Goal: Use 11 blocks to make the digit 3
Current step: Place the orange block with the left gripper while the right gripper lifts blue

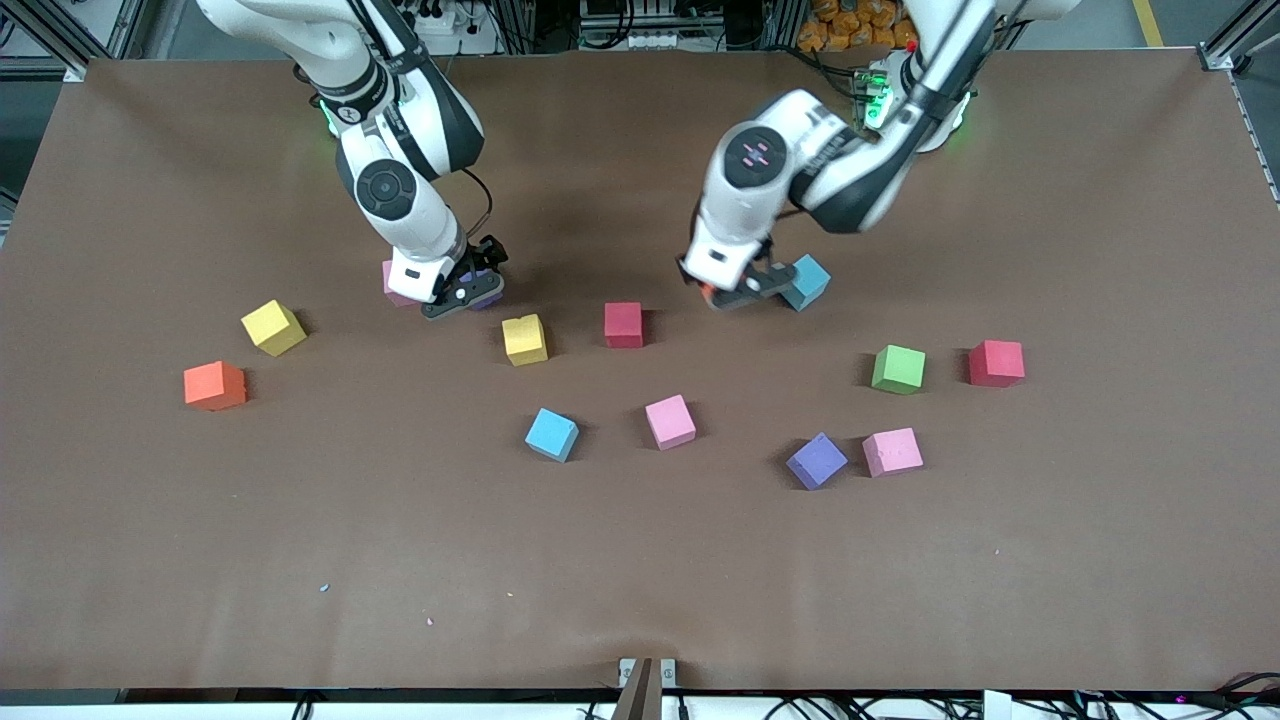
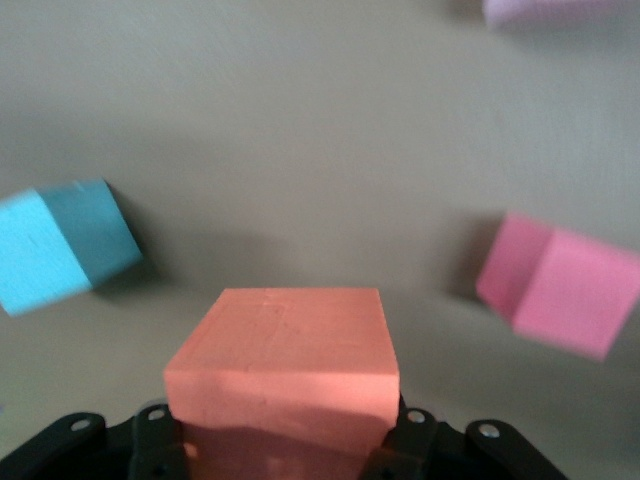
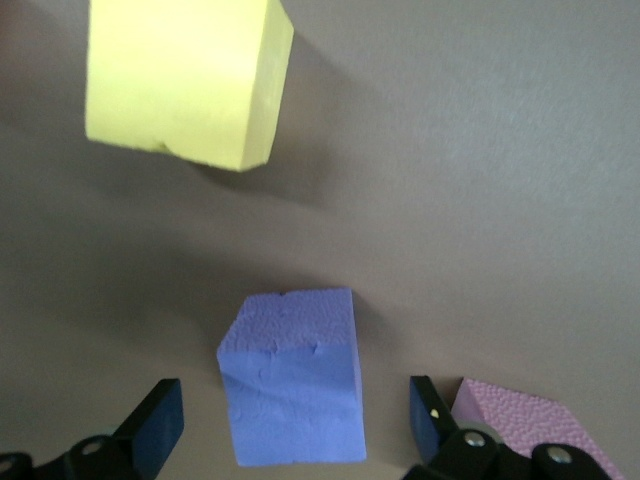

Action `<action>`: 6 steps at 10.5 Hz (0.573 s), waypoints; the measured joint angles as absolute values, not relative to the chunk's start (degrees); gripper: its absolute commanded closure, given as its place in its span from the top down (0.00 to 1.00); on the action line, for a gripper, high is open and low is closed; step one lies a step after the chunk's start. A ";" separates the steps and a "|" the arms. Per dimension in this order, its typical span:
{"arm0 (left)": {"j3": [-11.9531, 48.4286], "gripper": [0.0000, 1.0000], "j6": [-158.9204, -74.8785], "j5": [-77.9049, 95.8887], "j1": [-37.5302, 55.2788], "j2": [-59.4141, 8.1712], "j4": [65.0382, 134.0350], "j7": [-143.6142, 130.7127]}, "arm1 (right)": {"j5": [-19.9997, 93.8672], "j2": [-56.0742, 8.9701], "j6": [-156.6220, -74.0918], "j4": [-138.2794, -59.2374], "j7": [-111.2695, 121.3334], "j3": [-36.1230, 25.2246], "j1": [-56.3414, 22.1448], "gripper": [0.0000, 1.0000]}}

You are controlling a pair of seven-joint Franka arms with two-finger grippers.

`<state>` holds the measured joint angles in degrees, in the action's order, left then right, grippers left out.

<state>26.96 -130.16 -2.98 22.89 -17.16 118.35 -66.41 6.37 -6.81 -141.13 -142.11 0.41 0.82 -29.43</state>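
Note:
My left gripper (image 1: 735, 292) is shut on an orange block (image 2: 283, 370), low over the table beside a light blue block (image 1: 805, 282). My right gripper (image 1: 468, 290) is open, its fingers (image 3: 160, 425) standing apart on either side of a purple block (image 3: 292, 385) on the table, with gaps. A pink block (image 1: 392, 285) lies right beside it, half hidden by the arm. Loose blocks: yellow (image 1: 524, 339), red (image 1: 623, 325), yellow (image 1: 273, 327), orange (image 1: 214, 386), light blue (image 1: 552, 434), pink (image 1: 670, 421), purple (image 1: 816, 460), pink (image 1: 892, 452), red (image 1: 996, 363). No digit figure shows.
A green cube (image 1: 898, 368) sits beside the red block toward the left arm's end. The brown table (image 1: 640, 580) is bare nearer the front camera. The blocks are scattered singly, none touching.

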 measured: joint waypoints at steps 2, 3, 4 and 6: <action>27.32 0.00 -134.81 -6.85 29.47 -17.92 121.29 -70.68 | 6.37 -7.18 -142.72 -143.44 0.49 0.83 -29.45 1.00; 27.37 0.00 -136.32 -9.09 32.60 -19.09 122.17 -73.37 | 6.37 -7.68 -143.50 -143.82 0.52 0.85 -29.46 1.00; 27.38 0.00 -137.46 -11.09 35.21 -20.81 122.39 -75.44 | 6.37 -8.48 -144.24 -143.94 0.53 0.85 -29.46 1.00; 27.35 0.00 -139.37 -13.30 37.94 -24.46 122.01 -76.52 | 6.37 -10.10 -145.60 -143.96 0.55 0.85 -29.46 0.17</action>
